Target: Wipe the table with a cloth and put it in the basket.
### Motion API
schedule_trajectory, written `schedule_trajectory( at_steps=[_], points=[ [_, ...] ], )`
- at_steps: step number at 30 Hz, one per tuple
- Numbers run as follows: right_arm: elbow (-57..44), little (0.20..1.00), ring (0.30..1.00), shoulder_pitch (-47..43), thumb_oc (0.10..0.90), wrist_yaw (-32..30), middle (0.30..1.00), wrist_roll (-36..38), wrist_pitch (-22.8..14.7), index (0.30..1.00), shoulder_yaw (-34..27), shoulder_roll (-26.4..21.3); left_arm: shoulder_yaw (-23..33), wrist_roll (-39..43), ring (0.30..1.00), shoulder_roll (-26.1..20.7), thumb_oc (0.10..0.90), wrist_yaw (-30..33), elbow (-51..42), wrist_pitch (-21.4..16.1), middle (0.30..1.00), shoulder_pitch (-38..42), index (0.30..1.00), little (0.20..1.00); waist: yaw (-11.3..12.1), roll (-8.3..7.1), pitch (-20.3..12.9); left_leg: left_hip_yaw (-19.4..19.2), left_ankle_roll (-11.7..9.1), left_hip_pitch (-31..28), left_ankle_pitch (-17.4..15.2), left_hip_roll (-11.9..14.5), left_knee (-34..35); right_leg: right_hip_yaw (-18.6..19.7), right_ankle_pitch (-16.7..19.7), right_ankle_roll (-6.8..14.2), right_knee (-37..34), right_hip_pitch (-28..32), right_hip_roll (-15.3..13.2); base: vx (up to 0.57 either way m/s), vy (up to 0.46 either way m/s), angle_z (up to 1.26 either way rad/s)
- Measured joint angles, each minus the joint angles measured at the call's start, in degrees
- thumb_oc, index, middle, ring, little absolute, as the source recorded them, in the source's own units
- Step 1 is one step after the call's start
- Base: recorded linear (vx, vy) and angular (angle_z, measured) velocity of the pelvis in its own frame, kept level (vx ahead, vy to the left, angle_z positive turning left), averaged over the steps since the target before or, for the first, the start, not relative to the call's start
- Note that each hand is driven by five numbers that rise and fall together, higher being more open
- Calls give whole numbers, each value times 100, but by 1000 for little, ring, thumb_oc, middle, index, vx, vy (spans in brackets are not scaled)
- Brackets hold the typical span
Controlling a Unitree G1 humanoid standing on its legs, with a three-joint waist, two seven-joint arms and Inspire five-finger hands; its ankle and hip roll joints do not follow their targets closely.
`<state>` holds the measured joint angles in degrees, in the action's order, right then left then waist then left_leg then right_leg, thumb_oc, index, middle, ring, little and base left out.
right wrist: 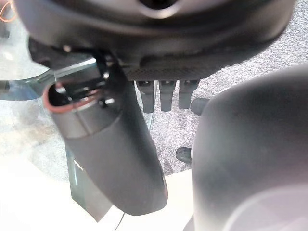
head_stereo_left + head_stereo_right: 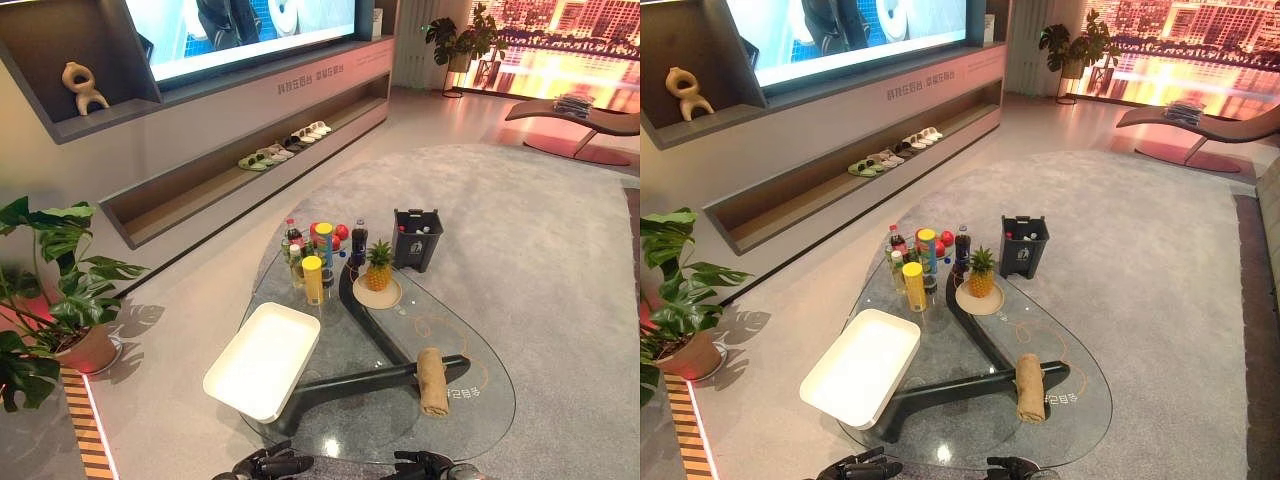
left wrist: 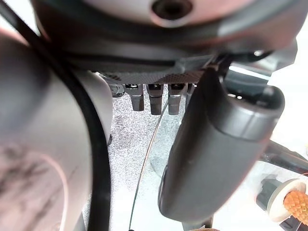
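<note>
- White basket [image 2: 262,360] sits left of centre in the head view, overhanging the left rim of the glass table [image 2: 330,435]; a careless drop there could tip it off (a judgement, not something seen).
- Left hand [image 2: 270,465] shows at the bottom edge, low by the table's near rim, fingers relaxed and straight, holding nothing.
- Bottles and cans [image 2: 312,262] and a pineapple [image 2: 378,268] crowd the centre; a wide wiping sweep could knock them over.
- Right hand [image 2: 425,464] sits at the bottom edge, fingers loosely extended, empty.
- Rolled tan cloth [image 2: 432,381] lies right of centre, untouched, well apart from the basket.
</note>
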<state>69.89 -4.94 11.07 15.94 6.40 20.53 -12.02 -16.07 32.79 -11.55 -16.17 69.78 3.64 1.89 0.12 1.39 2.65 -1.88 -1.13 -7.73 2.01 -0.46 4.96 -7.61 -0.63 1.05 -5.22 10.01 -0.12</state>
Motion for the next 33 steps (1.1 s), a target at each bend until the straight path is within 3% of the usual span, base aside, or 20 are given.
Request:
schedule_trajectory(
  at_steps=[11, 20, 25, 28, 33],
  points=[
    [2, 900, 900, 0, 800, 0, 900, -4, -24, 900, 0, 0, 0, 0, 900, -1, 800, -3, 0, 1, 900, 0, 900, 900, -1, 0, 2, 0, 0, 0, 0, 0, 0, 0, -2, 3, 0, -1, 0, 0, 0, 0],
    [-95, 900, 900, 67, 800, -8, 900, -2, -450, 900, 115, -16, 1, 3, 900, -7, 800, -2, -7, 3, 900, 1, 900, 900, -6, -1, 18, 0, -1, 78, 0, 0, 0, -1, -7, 13, 0, -82, 2, 0, 0, 0],
    [-1286, 900, 900, 374, 800, -239, 900, 6, -409, 900, 262, -189, -3, 12, 900, -34, 800, 55, -154, 9, 900, -25, 900, 900, -29, -42, 184, -13, -2, 123, 2, 6, -6, 15, -8, 24, 4, -138, 12, -32, -27, -2],
    [-2670, 900, 900, 496, 800, -697, 900, 50, -352, 900, 500, -480, -121, 102, 900, -127, 800, 148, -522, 13, 900, -52, 900, 900, -38, -25, 372, -28, -62, 350, 49, 17, -7, 38, 59, 28, 11, -376, 23, -34, -35, -5],
    [-3170, 900, 900, 476, 800, -1313, 900, 64, -347, 900, 476, -506, -99, 231, 900, -173, 800, 227, -598, -3, 900, -148, 900, 900, -37, -117, 483, -56, -47, 408, 55, 16, -6, 61, 62, 41, 7, -436, 21, 14, -26, -1]
  ],
)
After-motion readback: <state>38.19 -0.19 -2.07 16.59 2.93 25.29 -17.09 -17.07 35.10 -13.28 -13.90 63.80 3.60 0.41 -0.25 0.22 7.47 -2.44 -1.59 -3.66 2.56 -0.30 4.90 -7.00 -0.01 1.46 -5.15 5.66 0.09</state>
